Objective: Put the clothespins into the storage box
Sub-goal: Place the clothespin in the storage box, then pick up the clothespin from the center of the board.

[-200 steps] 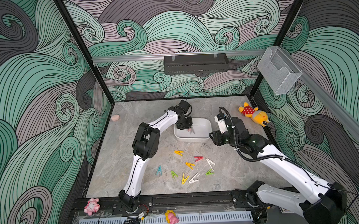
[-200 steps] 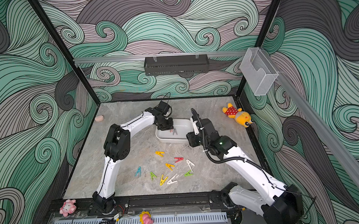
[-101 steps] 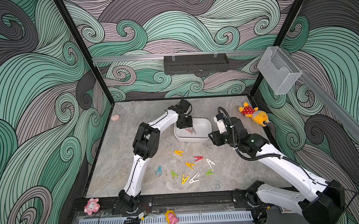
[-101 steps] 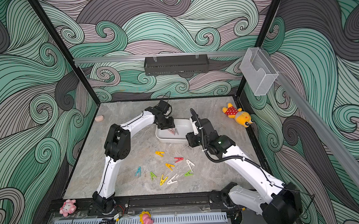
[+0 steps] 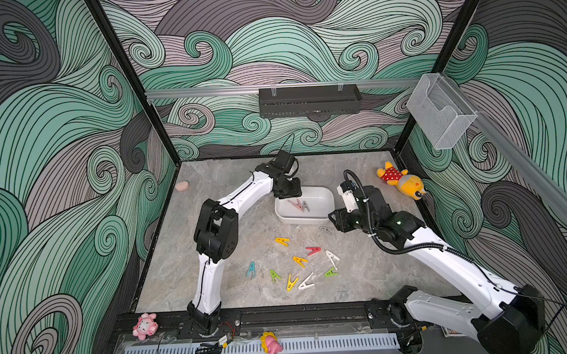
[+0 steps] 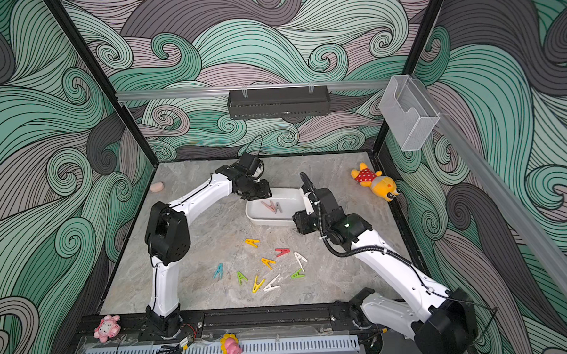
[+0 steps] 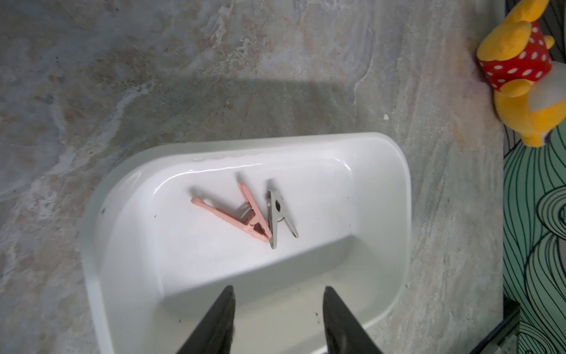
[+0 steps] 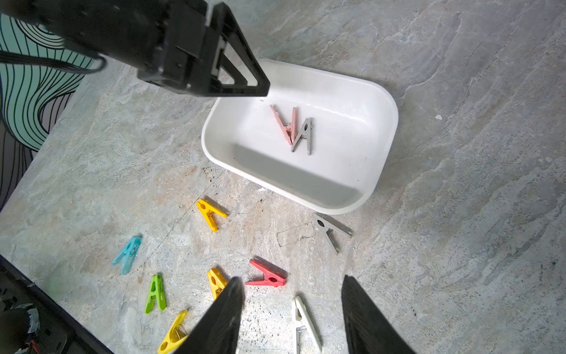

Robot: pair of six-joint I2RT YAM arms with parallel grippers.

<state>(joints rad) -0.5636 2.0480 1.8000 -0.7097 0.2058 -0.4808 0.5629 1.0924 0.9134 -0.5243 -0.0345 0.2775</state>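
Observation:
The white storage box [image 5: 323, 195] sits mid-table, also in the wrist views [image 7: 398, 214] [image 8: 379, 153]. A pink clothespin [image 7: 235, 214] and a grey clothespin [image 7: 280, 214] lie touching inside it. My left gripper [image 7: 277, 291] hovers over the box's left end [image 5: 288, 192], open and empty. My right gripper [image 8: 292, 280] hangs open and empty right of the box [image 5: 336, 220]. A grey clothespin [image 8: 330, 230] lies on the table by the box's near wall. Several more lie nearer the front, among them red [image 5: 313, 250], yellow [image 5: 282, 241], white [image 5: 332, 257], green [image 5: 274, 275] and teal [image 5: 251, 269].
A yellow plush bear [image 5: 399, 181] lies at the back right and a small pink lump [image 5: 182, 185] at the back left. A black tray [image 5: 310, 101] and a clear holder [image 5: 440, 113] hang on the walls. Small toys [image 5: 145, 326] sit on the front rail.
My left gripper has opened over the box, and both clothespins now lie free on the box floor. The right arm has barely shifted.

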